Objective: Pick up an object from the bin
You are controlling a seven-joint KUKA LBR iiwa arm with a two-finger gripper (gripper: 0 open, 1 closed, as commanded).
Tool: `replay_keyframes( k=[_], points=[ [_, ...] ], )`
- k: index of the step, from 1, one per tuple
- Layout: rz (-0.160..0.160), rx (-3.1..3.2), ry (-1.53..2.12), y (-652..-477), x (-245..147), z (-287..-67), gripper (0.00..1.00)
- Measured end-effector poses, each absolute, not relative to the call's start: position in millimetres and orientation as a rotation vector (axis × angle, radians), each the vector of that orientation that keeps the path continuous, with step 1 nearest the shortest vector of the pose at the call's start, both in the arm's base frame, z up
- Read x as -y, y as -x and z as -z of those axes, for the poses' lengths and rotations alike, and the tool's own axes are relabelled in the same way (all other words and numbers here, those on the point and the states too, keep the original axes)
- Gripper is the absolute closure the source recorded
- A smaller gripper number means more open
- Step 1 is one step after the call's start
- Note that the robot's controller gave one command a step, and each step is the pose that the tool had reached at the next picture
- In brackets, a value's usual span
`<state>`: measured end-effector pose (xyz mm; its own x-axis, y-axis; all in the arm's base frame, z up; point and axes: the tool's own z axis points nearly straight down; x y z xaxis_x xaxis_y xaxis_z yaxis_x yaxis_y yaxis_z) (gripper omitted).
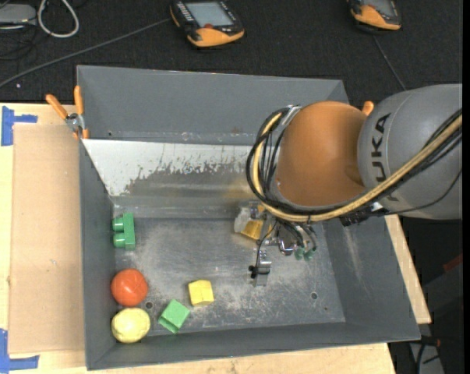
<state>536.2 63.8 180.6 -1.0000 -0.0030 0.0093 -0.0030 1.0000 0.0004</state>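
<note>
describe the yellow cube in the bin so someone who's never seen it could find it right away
Look in the grey bin, at the cluster in its lower-left corner in the view. The yellow cube lies at the cluster's right edge, closest to the end effector. Unlike the yellow ball it has flat faces, and the green cube beside it differs in colour.

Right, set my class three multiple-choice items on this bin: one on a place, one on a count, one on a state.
1. The orange ball lies in the bin's: A near left corner; B far right corner; C middle.
2. Green things: A one; B two; C four.
3. The green cube is: A gripped; B on the bin floor; C atop a ball.
Key: A, beside the left wall, next to the yellow ball; B, cube plus studded green block; B, it rests flat, away from the gripper.
</note>
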Motion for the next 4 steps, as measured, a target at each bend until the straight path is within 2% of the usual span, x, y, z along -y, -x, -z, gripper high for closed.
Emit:
replay_keyframes(
  k=[1, 2, 3, 4],
  points=[
    [0.001, 3.140, -0.001, -538.0, -63.4, -184.7, 0.00],
    [0.001, 3.138, 0.207, -530.2, -85.7, -144.6, 0.00],
    [0.000, 3.138, 0.030, -504.0, -108.8, -138.6, 0.00],
    [0.001, 3.127, 0.107, -498.3, -140.5, -115.7, 0.00]
  ],
)
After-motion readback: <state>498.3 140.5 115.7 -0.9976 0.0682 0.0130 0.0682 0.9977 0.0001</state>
